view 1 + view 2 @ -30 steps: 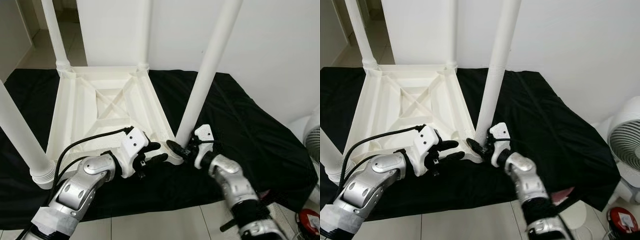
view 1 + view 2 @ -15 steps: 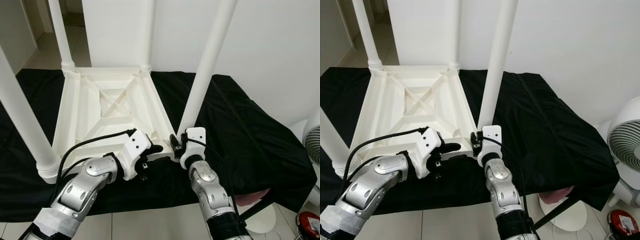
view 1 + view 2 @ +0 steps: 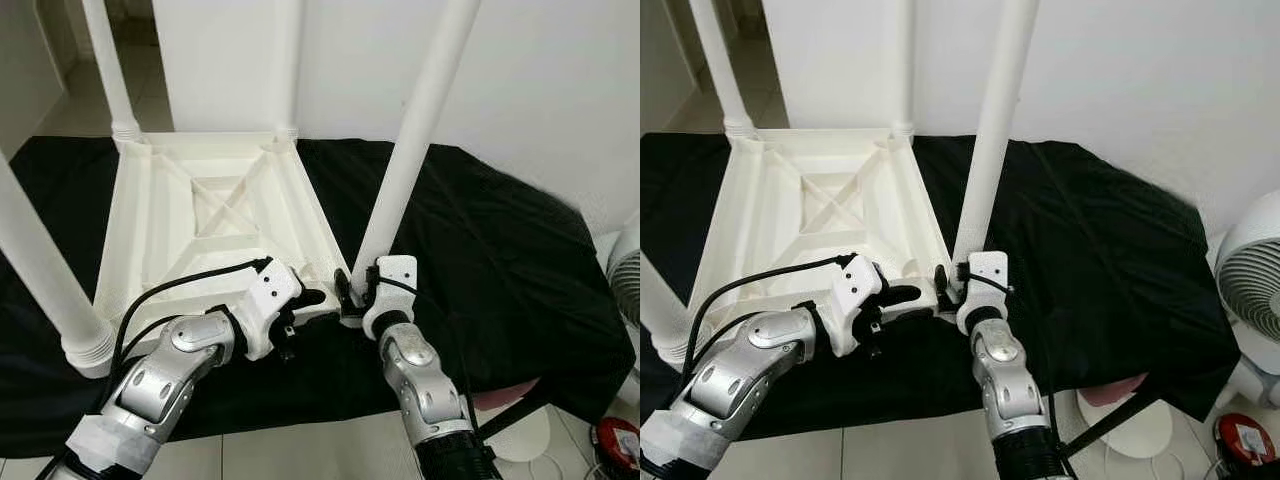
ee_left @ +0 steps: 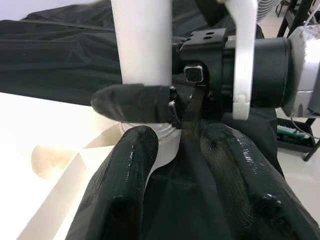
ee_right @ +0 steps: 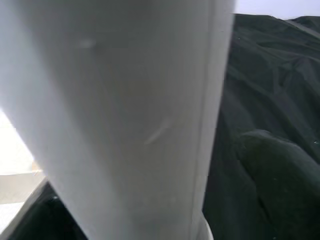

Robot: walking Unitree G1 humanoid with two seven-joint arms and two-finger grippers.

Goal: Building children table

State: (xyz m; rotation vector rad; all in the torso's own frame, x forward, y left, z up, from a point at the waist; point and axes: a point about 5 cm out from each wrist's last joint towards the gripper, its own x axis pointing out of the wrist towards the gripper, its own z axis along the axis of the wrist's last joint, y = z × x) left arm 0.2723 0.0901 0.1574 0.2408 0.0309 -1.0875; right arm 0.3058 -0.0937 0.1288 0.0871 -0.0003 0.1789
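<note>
**Both tools at the near-right leg of the upturned table**

A white plastic children's table [image 3: 210, 215] lies upside down on a black cloth [image 3: 480, 260] spread over a raised table top, its ribbed underside facing up and its round white legs standing upward from the corners. The cloth runs from a white wall [image 3: 560, 90] at the far side to pale floor tiles [image 3: 330, 445] below its near edge. A white fan [image 3: 1250, 290] stands off the cloth's right edge, with a small red round object [image 3: 1245, 438] on the tiles at the near right.

The right tool [image 3: 350, 295] is at the base of the near-right white leg [image 3: 415, 150], where the leg meets the table's near-right corner socket. In the left wrist view one of its black fingers [image 4: 132, 102] lies across the front of the leg just above the socket, touching it; the right wrist view has the leg [image 5: 130, 110] pressed close against the camera. The tool is open around the leg, its second finger hidden behind.

The left tool [image 3: 312, 307] is just beside it, at the near edge of the table frame next to the same corner. Its two black fingers [image 4: 125, 190] are spread apart with nothing between them, pointing at the leg's base and the right tool's wrist.
</note>
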